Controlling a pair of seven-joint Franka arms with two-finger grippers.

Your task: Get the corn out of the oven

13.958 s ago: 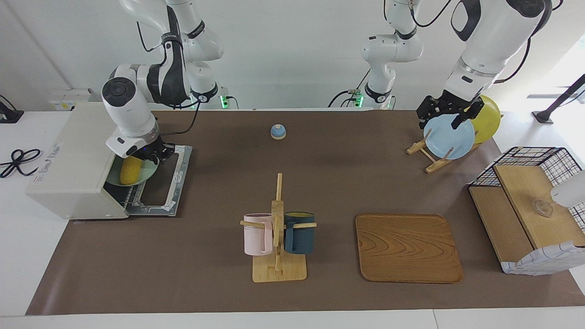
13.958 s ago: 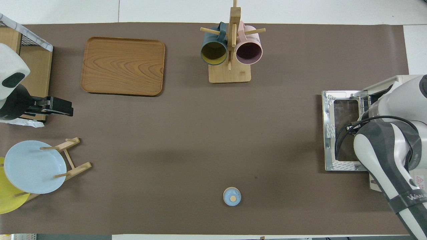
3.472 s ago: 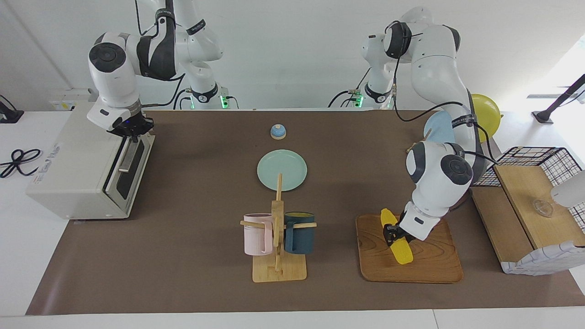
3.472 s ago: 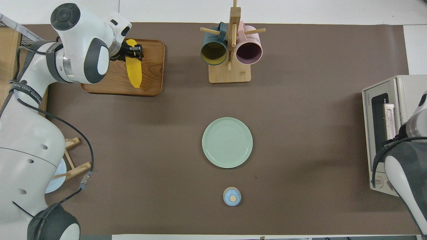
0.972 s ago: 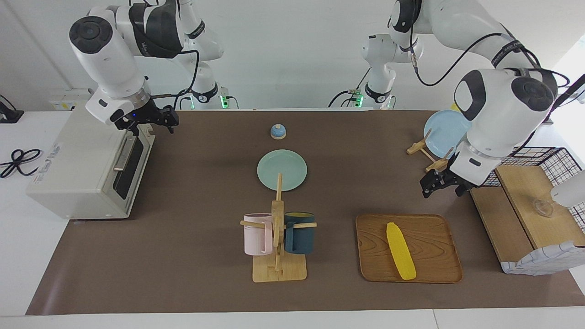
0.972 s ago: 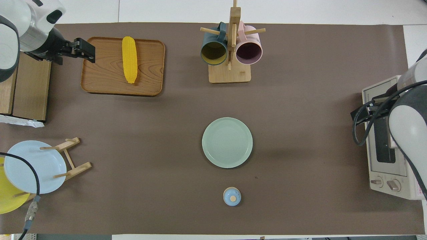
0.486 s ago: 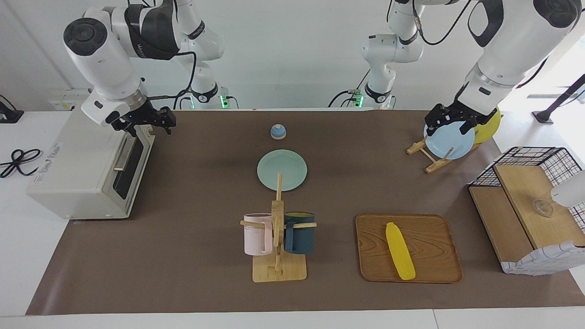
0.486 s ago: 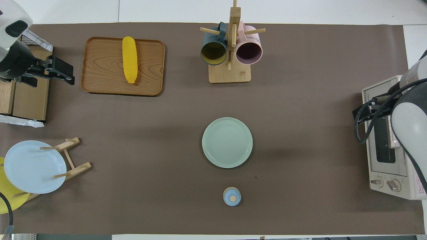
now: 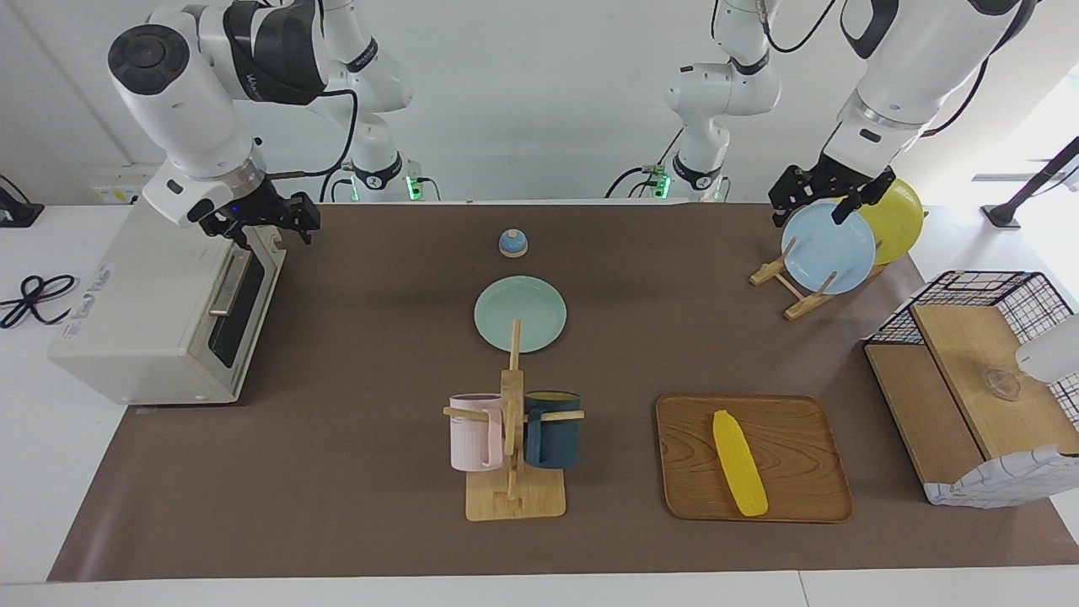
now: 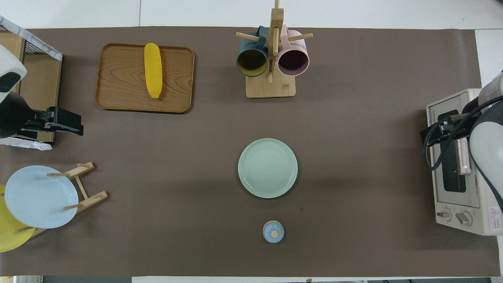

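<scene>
Taking the facing view as a clock face and reading from nine o'clock across to three: the oven (image 9: 160, 312) sits at about nine o'clock, at the right arm's end of the table, with its glass door shut and the bar handle showing on the front. The right gripper (image 9: 268, 221) hangs over the top edge of that door at about ten o'clock, jaws spread apart and holding nothing.

At about twelve o'clock, close to the robots, stands a small blue bell (image 9: 512, 243). Just below it toward the centre lies a pale green plate (image 9: 519, 314), bare. At six o'clock stands a wooden mug rack (image 9: 512, 438) with a pink mug (image 9: 474, 432) and a dark blue mug (image 9: 553, 428) hanging on its pegs.

At about five o'clock lies a wooden tray (image 9: 792, 472), and the corn (image 9: 739, 462) lies flat on it, crosswise, out of the oven and well apart from it.

At about two o'clock the left gripper (image 9: 824, 199) hangs over a wooden plate stand (image 9: 791, 287) that holds a light blue plate (image 9: 828, 251) and a yellow plate (image 9: 895, 219) on edge; its jaws are spread and empty. At three o'clock, at the left arm's end of the table, stands a black wire basket (image 9: 986, 295) with wooden boards in it.
</scene>
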